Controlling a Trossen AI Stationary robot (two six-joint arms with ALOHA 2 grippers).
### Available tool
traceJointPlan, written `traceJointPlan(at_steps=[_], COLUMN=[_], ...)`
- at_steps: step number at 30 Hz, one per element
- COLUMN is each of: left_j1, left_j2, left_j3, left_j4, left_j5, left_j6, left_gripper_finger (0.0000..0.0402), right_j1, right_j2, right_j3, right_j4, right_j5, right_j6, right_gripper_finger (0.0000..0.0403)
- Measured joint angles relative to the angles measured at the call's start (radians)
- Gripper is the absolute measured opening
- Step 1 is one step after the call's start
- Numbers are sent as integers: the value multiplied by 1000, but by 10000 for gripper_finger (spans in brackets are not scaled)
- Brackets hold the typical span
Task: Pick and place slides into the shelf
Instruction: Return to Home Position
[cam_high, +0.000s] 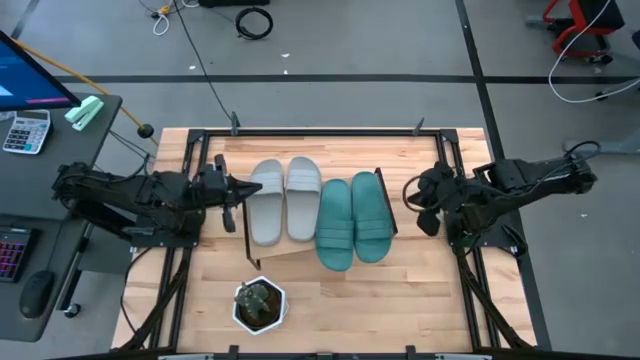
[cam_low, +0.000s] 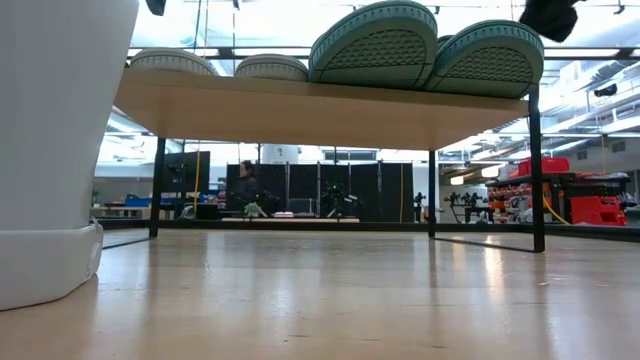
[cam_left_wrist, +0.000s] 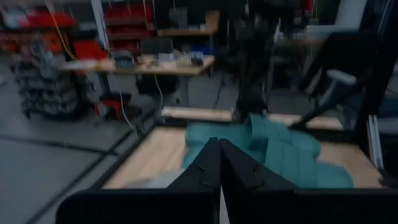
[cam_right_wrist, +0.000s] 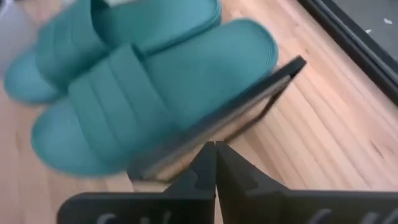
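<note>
All four slides lie side by side on the shelf (cam_high: 262, 252), soles down on its wooden board. The two light grey slides (cam_high: 285, 200) are on its left half, the two teal slides (cam_high: 352, 220) on its right half, their front ends overhanging the near edge. In the low view only the teal soles stick out past the board (cam_low: 320, 110). My left gripper (cam_high: 232, 190) is shut just left of the grey slides, touching nothing. My right gripper (cam_high: 425, 205) is shut to the right of the shelf, apart from the teal slides (cam_right_wrist: 143, 93).
A small potted plant in a white pot (cam_high: 259, 305) stands near the table's near edge, left of centre; its pot (cam_low: 50, 150) fills the left of the low view. Black frame rails (cam_high: 320, 132) run around the tabletop. Bare wood lies between shelf and right arm.
</note>
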Motion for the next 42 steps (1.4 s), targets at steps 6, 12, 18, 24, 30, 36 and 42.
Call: traceJointPlan(at_steps=[6, 12, 18, 24, 30, 36, 42], left_j1=[9, 19, 19, 19, 19, 19, 19], left_j2=[-108, -226, -345, -442, -538, -621, -683], left_j3=[-138, -313, -457, -522, -589, -644, -694], left_j4=[123, 218, 371, 393, 392, 390, 396], left_j5=[37, 57, 58, 61, 49, 53, 76], left_j6=[42, 25, 53, 72, 87, 87, 86], left_gripper_finger=[4, 3, 3, 2, 2, 2, 1], right_j1=[-85, -190, -316, -442, -519, -550, -560], right_j2=[18, 23, 23, 23, 23, 23, 23], right_j3=[-17, -17, -17, -17, -17, -17, -17], right_j4=[71, 101, 111, 111, 114, 115, 115], right_j5=[-43, -79, -187, -294, -371, -394, -403], right_j6=[2, -43, -103, -160, -182, -193, -171], right_gripper_finger=[4, 3, 2, 2, 1, 0, 0])
